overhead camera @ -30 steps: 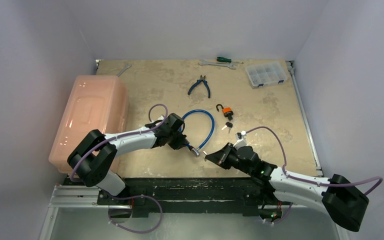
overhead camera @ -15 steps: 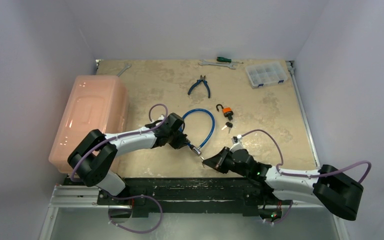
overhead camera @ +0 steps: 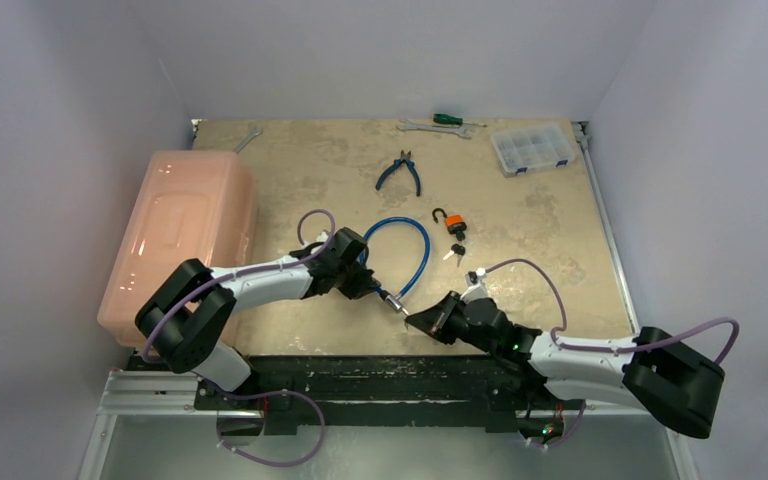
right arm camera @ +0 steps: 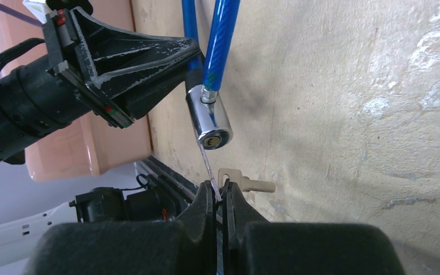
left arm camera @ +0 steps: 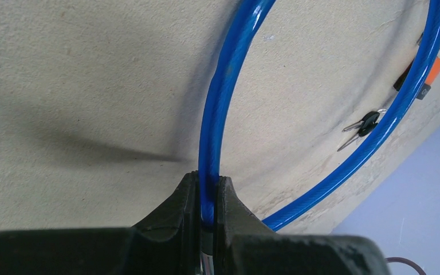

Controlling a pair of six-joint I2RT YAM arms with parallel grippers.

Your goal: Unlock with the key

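A blue cable lock (overhead camera: pixel 418 250) lies looped on the table, ending in a chrome cylinder (overhead camera: pixel 393 300). My left gripper (overhead camera: pixel 368 285) is shut on the cable just behind the cylinder; the left wrist view shows the cable (left arm camera: pixel 223 91) pinched between the fingers of this gripper (left arm camera: pixel 208 184). My right gripper (overhead camera: pixel 418 320) is shut on a key. In the right wrist view the gripper (right arm camera: pixel 220 192) holds the thin key blade (right arm camera: pixel 207 166), whose tip lies beside the left edge of the cylinder (right arm camera: pixel 209 121), off the keyhole. A beige second key (right arm camera: pixel 246 183) hangs beside the fingers.
An orange padlock (overhead camera: pixel 454 226) and small black keys (overhead camera: pixel 453 254) lie beyond the cable loop. Blue pliers (overhead camera: pixel 400 172), a wrench (overhead camera: pixel 435 128), a screwdriver (overhead camera: pixel 448 119) and a clear parts box (overhead camera: pixel 532 148) sit at the back. A pink bin (overhead camera: pixel 182 235) stands at left.
My right gripper has moved left with the key, closing on the chrome cylinder. The left gripper has shifted the cylinder slightly toward it.
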